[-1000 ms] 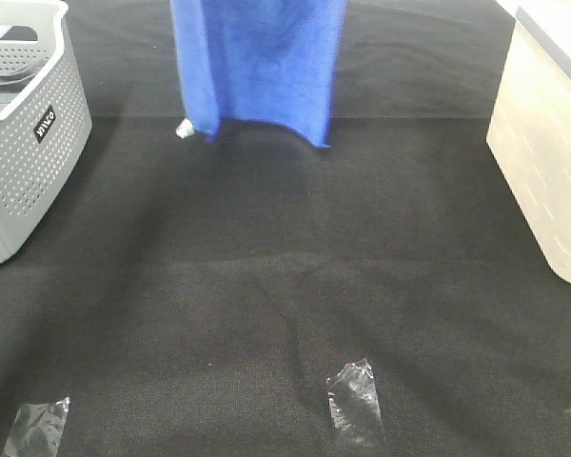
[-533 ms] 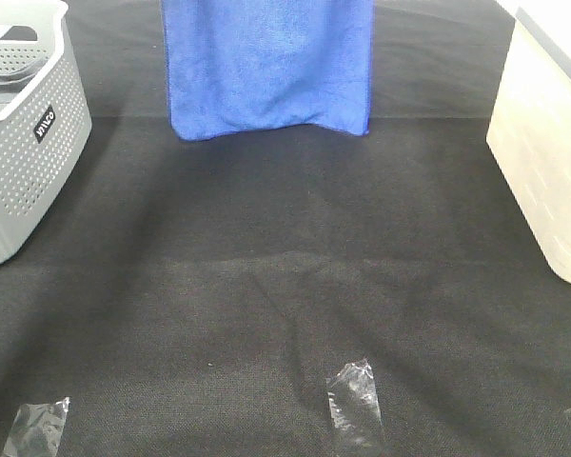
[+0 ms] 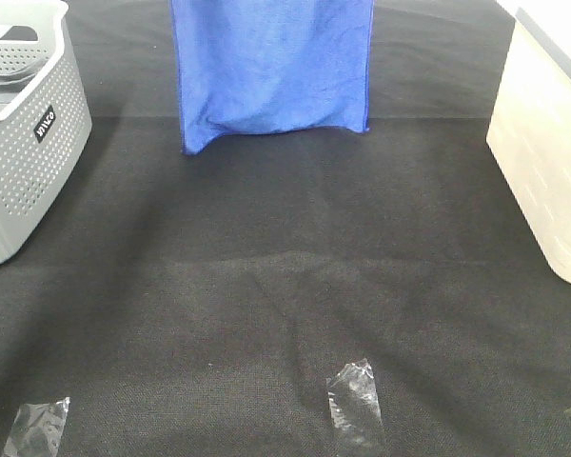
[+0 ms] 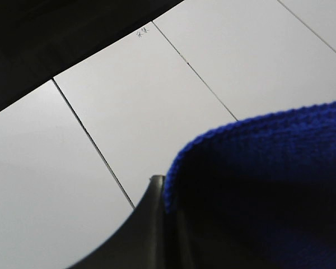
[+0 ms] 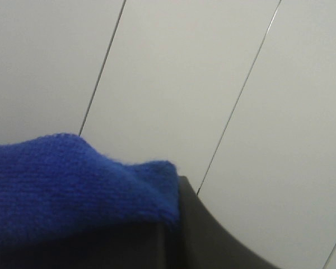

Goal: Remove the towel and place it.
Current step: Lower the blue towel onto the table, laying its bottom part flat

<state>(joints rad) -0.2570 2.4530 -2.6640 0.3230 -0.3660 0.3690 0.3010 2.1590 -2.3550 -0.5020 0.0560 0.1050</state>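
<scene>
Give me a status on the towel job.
Done: the towel is up, hanging over the black table. In hand: the left hand and right hand are each shut on an edge of it. Left: setting it down; it is not laid out yet.

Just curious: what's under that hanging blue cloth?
Beneath the bright blue rectangular microfibre towel, the black fabric tabletop shows, shadowed; whatever is behind the towel is covered.

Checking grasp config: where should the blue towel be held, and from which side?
Upper edge, near its ends: left pincer and right pincer, each from its own side, as they grip it now. The towel is limp; held spread, it hangs as a flat sheet over the table.
</scene>
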